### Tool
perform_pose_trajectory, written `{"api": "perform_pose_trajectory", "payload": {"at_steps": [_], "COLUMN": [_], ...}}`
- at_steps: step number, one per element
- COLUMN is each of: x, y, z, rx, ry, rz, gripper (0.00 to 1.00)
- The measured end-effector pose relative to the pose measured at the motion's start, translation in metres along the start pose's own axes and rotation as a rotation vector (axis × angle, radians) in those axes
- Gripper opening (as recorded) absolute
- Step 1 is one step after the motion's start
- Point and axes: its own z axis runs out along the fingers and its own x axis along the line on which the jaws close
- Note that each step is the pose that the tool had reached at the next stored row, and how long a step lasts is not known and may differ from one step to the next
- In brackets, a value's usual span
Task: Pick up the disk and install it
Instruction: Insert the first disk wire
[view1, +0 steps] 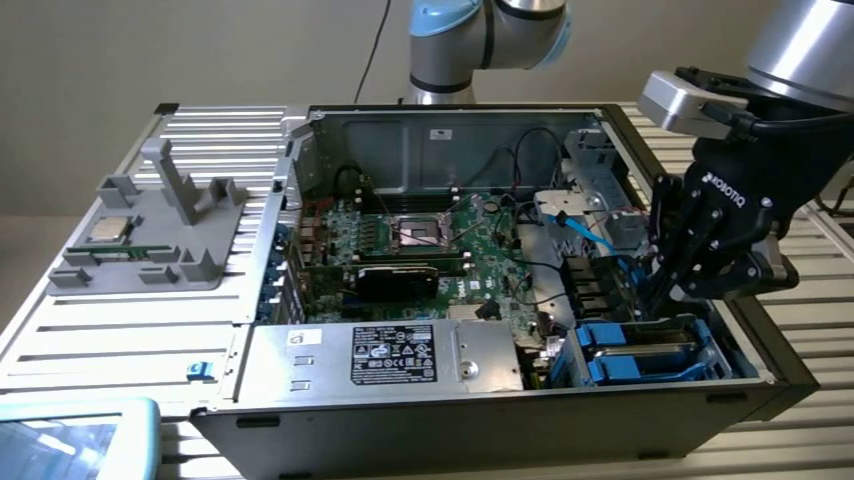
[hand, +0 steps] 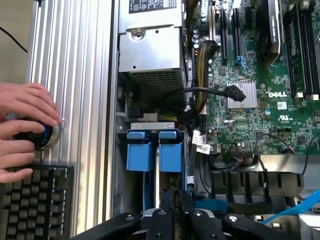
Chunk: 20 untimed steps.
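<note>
The disk sits in the drive bay at the front corner of the open computer case, on the exterior view's right. Its silver-grey body shows between blue bracket rails. In the wrist view its two blue bracket tabs lie just ahead of my fingers. My gripper reaches down into the bay from above. Its black fingers stand close together at the bay's far edge in the exterior view, so the gripper looks shut on the disk. The rest of the disk is hidden under the gripper.
A silver box with a black label fills the case's front. The motherboard and loose black cables lie beside the bay. A grey fixture with a CPU chip stands outside. A person's hand rests on a button by a keyboard.
</note>
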Motion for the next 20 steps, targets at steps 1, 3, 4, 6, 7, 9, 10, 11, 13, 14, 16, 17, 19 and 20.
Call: {"api": "perform_pose_trajectory", "payload": {"at_steps": [1, 3, 4, 6, 7, 9, 10, 11, 13, 14, 16, 17, 19, 20], "x": [-0.001, -0.003, -0.003, -0.004, -0.004, -0.004, -0.004, -0.004, -0.004, -0.004, -0.004, -0.004, -0.004, -0.004], "y": [-0.0003, -0.0012, -0.0024, -0.0046, -0.0052, -0.0057, -0.0058, -0.0061, -0.0063, -0.0066, -0.0093, -0.0106, -0.0119, -0.0121], "z": [-0.0001, 0.0, 0.0, -0.0001, 0.0, 0.0007, 0.0009, 0.0012, 0.0011, 0.001, 0.0008, 0.0006, 0.0008, 0.001], "rx": [-0.0025, -0.0051, -0.0069, -0.0116, -0.0156, -0.0296, -0.0372, -0.0411, -0.0419, -0.0422, -0.0424, -0.0424, -0.0433, -0.044], "ry": [0.0046, 0.0121, 0.0123, 0.0132, 0.0137, 0.014, 0.0142, 0.014, 0.0138, 0.0138, 0.0134, 0.0133, 0.0125, 0.0117], "rz": [0.0, 0.001, 0.001, 0.001, 0.001, 0.002, 0.002, 0.003, 0.005, 0.005, 0.007, 0.007, 0.011, 0.015], "gripper": [0.17, 0.17, 0.17, 0.17, 0.17, 0.17, 0.17, 0.17, 0.17, 0.17, 0.17, 0.17, 0.17, 0.17]}}
